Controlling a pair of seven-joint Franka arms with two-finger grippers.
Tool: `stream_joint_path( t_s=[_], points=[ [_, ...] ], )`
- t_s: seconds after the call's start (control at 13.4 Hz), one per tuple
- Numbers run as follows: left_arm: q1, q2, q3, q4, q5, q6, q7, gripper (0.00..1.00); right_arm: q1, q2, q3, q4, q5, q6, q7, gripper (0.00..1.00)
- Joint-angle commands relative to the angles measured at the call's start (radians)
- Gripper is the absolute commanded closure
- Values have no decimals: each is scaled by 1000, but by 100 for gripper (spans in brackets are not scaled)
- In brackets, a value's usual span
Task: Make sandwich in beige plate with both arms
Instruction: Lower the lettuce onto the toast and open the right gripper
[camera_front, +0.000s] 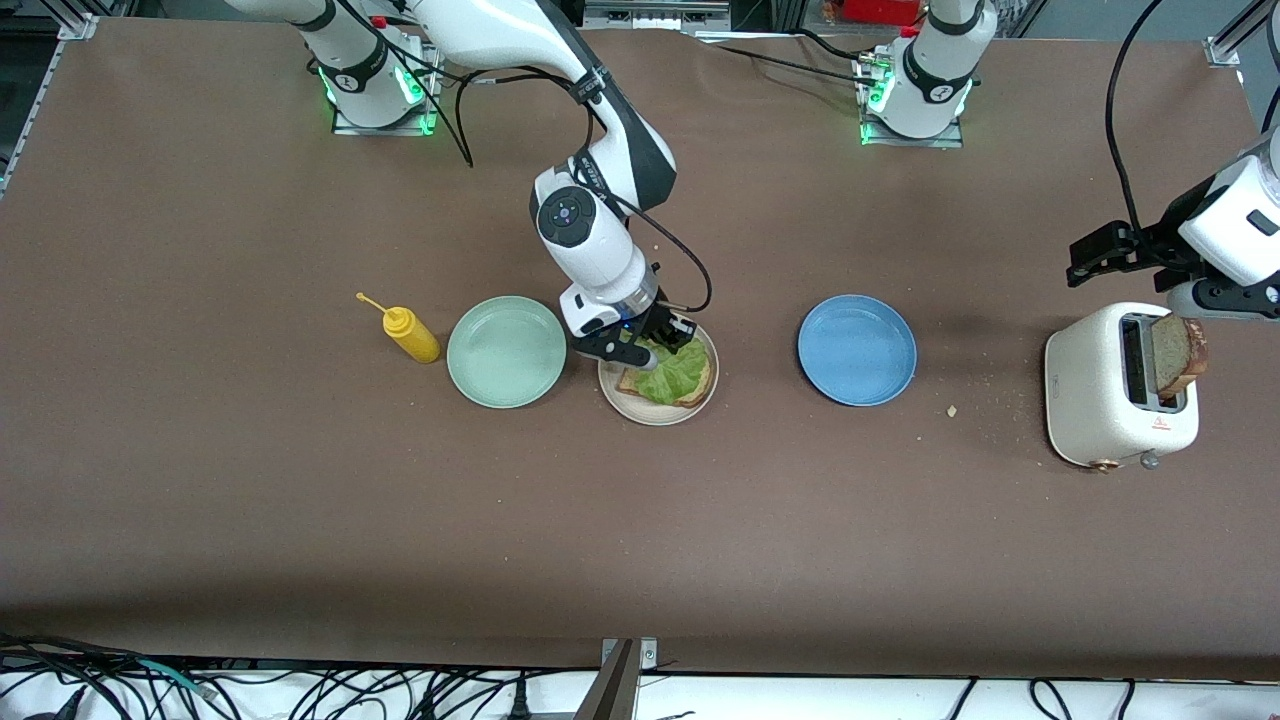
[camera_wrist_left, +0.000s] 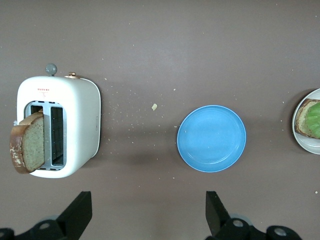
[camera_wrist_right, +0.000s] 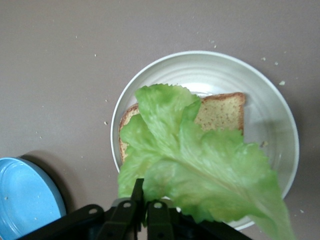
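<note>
The beige plate (camera_front: 640, 412) (camera_wrist_right: 270, 110) holds one slice of bread (camera_front: 695, 385) (camera_wrist_right: 220, 112). A ruffled green lettuce leaf (camera_front: 668, 375) (camera_wrist_right: 200, 160) lies over that slice. My right gripper (camera_front: 655, 340) (camera_wrist_right: 145, 195) is low over the plate, shut on the leaf's edge. A second bread slice (camera_front: 1178, 355) (camera_wrist_left: 29, 145) stands up out of a white toaster (camera_front: 1110, 400) (camera_wrist_left: 80, 115) at the left arm's end of the table. My left gripper (camera_front: 1100, 255) (camera_wrist_left: 147, 205) hangs open over the table beside the toaster, holding nothing.
A blue plate (camera_front: 857, 350) (camera_wrist_left: 211, 138) sits between the beige plate and the toaster. A mint-green plate (camera_front: 507, 350) and a yellow squeeze bottle (camera_front: 410, 333) stand toward the right arm's end. Crumbs lie scattered near the toaster.
</note>
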Motion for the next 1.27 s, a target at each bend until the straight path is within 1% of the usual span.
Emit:
stream_joint_path(
  t_s=[0.0,0.22,0.45,0.75,0.82,0.9,1.05,1.2],
  points=[
    [3,-9,1,-9,-19,9,4,0,29,9,-14,-6,26,30,3,2],
    [2,-7,1,-7,-18,9,3,0,34,-3,-18,-23,25,18,-7,1],
    [3,-7,1,-7,-15,9,4,0,36,-51,-25,-66,14,-36,-7,1],
    [3,-7,1,-7,-16,9,3,0,36,-105,-64,-65,-6,-218,-7,1],
    [5,-7,1,-6,-15,9,4,0,36,-128,-93,-59,-33,-295,-8,1],
    [5,-7,1,-6,-15,9,4,0,36,-157,-121,-54,-82,-386,-13,1],
    [3,-7,1,-7,-16,9,4,0,34,-221,-170,-54,-200,-505,-40,1],
    [3,-7,1,-6,-9,9,4,0,34,-264,-242,-54,-246,-608,-121,1]
  ],
)
